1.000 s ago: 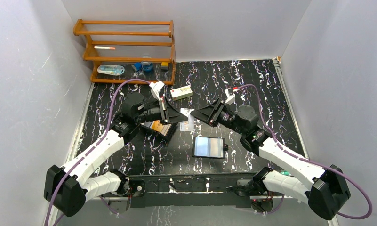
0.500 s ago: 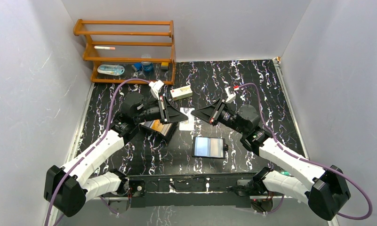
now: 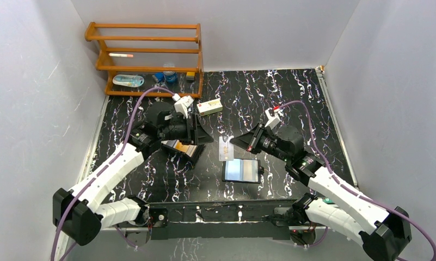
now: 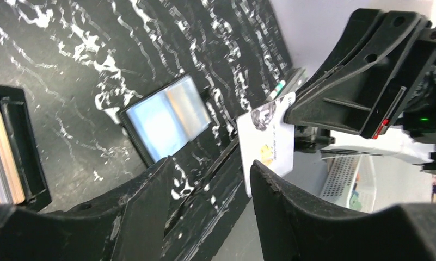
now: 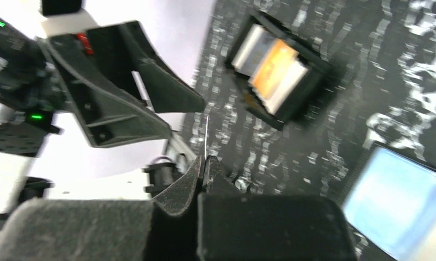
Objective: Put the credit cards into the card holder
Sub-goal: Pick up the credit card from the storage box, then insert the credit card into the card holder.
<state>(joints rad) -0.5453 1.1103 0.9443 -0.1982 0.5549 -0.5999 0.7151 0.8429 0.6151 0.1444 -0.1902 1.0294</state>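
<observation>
**Card held by one edge behind the open holder: slip and misfeed risks**

Top external: The right gripper (image 3: 233,143) is clamped on one credit card (image 3: 225,148), which is off the table just behind the open card holder (image 3: 240,170). The left gripper (image 3: 209,139) sits just beside the card with its jaws parted, holding nothing. More credit cards (image 3: 178,145) lie in the black hinged box (image 3: 194,155). Nothing pins the holder, so a push from the card could make it skid.

Left wrist: The card's printed face shows. It is pinched only along one edge and most of it overhangs. With so narrow a grip it could pivot or slide out when it meets the sleeve. The left fingers are close enough to clip it.

Right wrist: The view is blurred. The card is a thin line between the shut fingers. The sleeve mouth cannot be made out, so the card may land on the glossy lining instead of in the slot.
</observation>
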